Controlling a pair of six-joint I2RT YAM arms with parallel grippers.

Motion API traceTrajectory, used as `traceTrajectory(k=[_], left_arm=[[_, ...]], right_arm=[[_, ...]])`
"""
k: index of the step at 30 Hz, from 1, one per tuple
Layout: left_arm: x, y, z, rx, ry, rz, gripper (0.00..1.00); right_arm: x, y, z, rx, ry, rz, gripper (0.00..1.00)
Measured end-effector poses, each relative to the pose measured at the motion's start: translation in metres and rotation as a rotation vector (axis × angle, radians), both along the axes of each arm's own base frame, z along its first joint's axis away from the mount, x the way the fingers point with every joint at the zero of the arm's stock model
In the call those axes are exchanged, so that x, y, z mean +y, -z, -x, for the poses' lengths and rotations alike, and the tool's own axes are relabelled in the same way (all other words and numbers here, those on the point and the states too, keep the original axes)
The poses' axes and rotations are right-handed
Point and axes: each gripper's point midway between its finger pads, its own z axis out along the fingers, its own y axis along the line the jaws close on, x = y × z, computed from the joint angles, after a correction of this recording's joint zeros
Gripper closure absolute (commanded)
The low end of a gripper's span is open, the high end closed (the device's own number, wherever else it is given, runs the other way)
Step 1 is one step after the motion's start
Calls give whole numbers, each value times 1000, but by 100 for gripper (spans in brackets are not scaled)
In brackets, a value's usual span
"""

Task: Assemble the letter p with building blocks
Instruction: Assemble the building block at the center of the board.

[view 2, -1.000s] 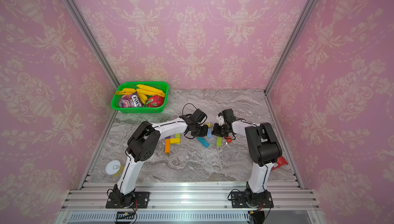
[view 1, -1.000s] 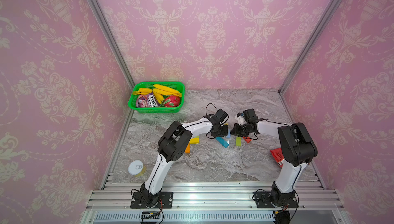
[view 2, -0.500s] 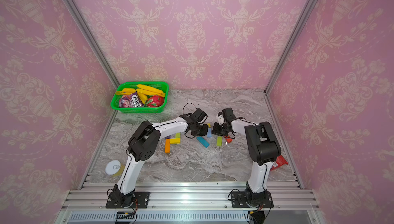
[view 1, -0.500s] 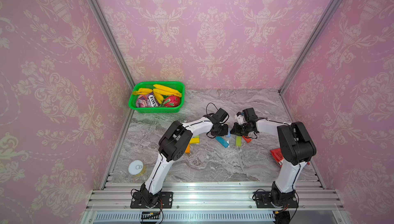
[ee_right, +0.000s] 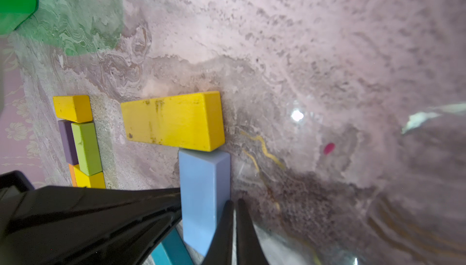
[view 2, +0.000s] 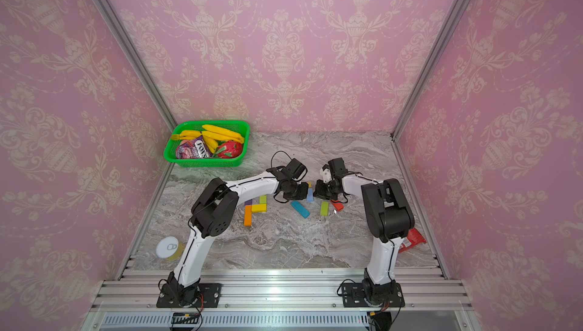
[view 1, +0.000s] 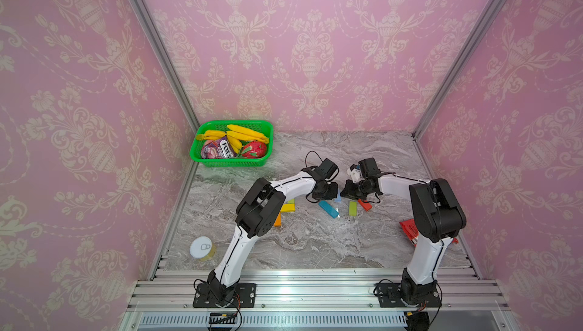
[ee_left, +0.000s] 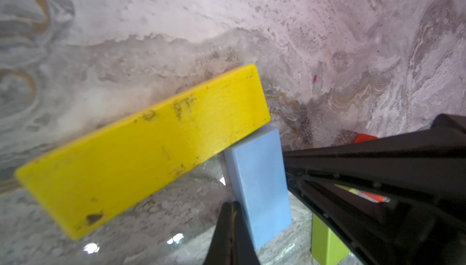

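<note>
A light blue block (ee_right: 201,193) lies end-on against a yellow block (ee_right: 174,122), the two forming a corner. My left gripper (ee_left: 233,207) is shut, its tip against one long side of the blue block (ee_left: 257,183). My right gripper (ee_right: 234,203) is also shut and rests against the opposite side. In both top views the two grippers (view 1: 334,191) (view 1: 344,191) meet over this block (view 2: 310,195). A teal block (view 1: 328,209), a lime block (view 1: 352,208) and a red block (view 1: 365,205) lie loose nearby. Yellow (view 2: 259,208), orange (view 2: 248,215), lime (view 2: 263,199) and purple (view 2: 248,202) blocks sit grouped to the left.
A green basket (view 1: 230,163) with bananas, a snack pack and a dragon fruit stands at the back left. A tin can (view 1: 202,248) sits near the front left edge. A red packet (view 1: 410,231) lies behind the right arm's elbow.
</note>
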Motion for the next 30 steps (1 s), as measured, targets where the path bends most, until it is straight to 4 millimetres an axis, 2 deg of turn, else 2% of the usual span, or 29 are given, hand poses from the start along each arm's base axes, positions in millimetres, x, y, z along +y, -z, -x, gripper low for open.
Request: traceTrajectory(k=[30], left_arm=[[-1,1,-1,9,1,-7,100]], right_arm=[[-1,0,-7,6,7,5,90]])
